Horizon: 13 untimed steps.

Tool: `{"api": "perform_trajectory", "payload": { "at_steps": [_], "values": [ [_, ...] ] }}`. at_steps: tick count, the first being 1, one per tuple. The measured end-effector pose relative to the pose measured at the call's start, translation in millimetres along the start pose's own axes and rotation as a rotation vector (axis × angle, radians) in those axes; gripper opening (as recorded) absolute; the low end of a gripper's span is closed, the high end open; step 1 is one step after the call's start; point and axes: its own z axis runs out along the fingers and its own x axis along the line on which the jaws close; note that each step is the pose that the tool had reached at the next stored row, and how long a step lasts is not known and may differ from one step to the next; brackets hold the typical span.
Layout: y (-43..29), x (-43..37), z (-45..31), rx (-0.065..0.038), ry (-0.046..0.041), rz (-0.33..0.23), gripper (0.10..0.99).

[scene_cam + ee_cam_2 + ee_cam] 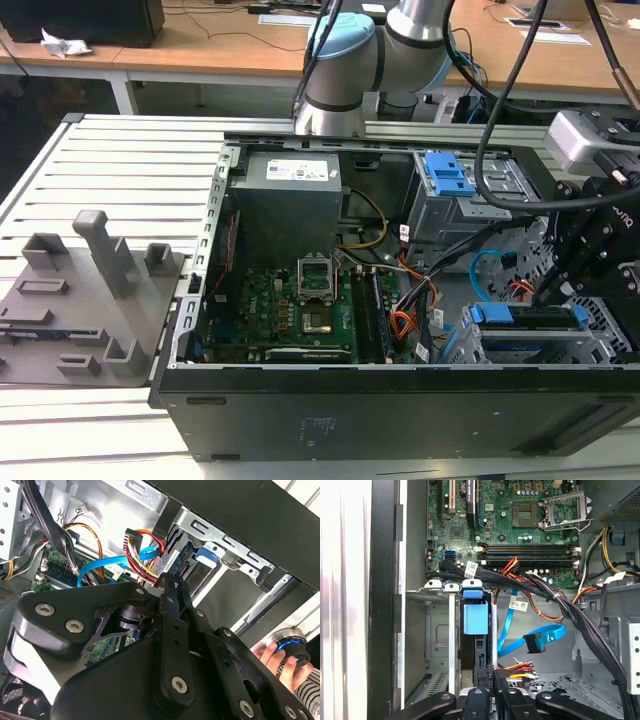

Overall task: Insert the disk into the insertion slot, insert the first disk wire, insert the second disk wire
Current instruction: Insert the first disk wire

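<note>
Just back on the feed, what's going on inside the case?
The arm's gripper is down at the metal drive cage in the open computer case. The disk in its blue bracket already sits in the cage. The gripper looks closed on a black plug with red, yellow and black wires, held at the disk's edge; I cannot tell if it is seated. The blue cable lies loose beside the cage, its end unplugged.

Light is even, case (400, 410) interior dim (first wrist view glares white).
</note>
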Motion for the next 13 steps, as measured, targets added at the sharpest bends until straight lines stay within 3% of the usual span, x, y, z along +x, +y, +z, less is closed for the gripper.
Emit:
{"api": "perform_trajectory", "payload": {
  "at_steps": [13],
  "values": [
    [-0.4, 9.1, 0.5, 0.000, 0.0002, 0.000, 0.165]
  ]
}}
